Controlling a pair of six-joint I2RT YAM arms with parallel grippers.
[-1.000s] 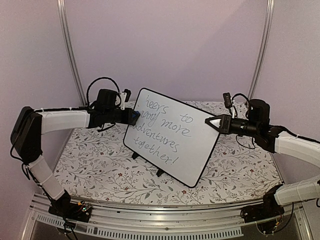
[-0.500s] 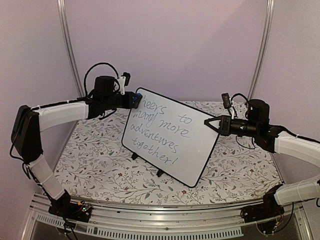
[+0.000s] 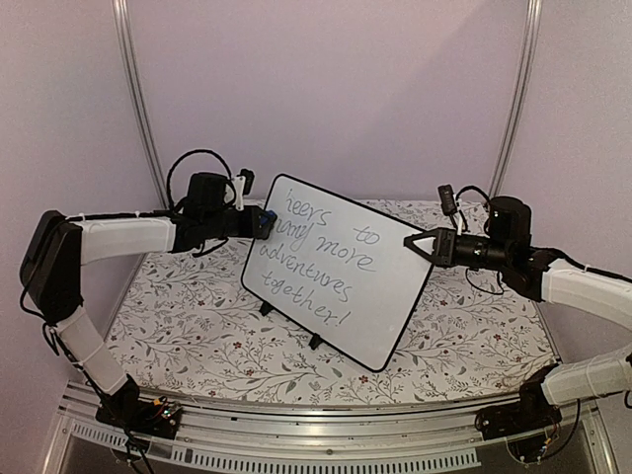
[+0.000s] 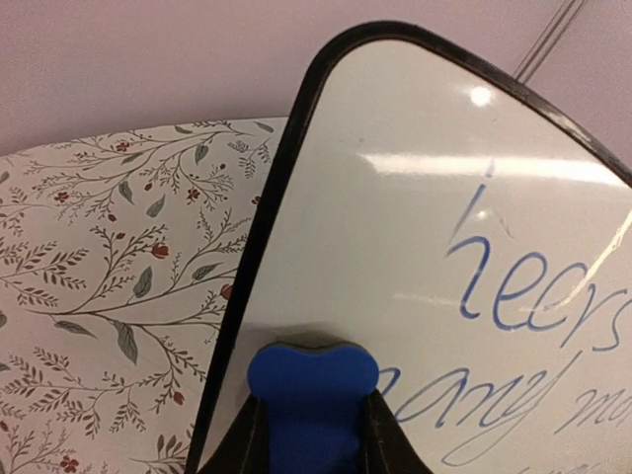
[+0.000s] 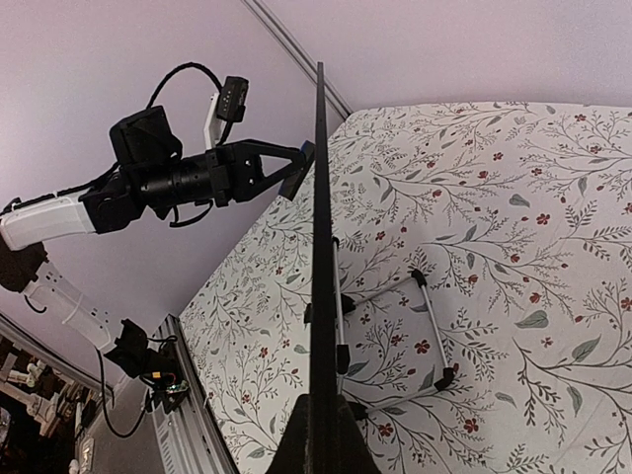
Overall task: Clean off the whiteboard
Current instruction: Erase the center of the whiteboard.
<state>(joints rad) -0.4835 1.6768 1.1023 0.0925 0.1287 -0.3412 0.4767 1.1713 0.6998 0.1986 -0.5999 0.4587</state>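
Note:
The whiteboard stands tilted on its black feet at mid-table, with blue handwriting across it. My left gripper is shut on a small blue eraser, which presses on the board's upper left near its edge. In the left wrist view the eraser sits between my fingers on the white surface, just left of the second written line. My right gripper is shut on the board's right edge. In the right wrist view the board appears edge-on, rising from my gripper.
A floral cloth covers the table. The board's wire stand rests on the cloth behind it. Metal posts rise at the back corners, and an aluminium rail runs along the near edge.
The left gripper carried the eraser up to the board's top left corner, then back down along the left edge. The right gripper and the board stayed put.

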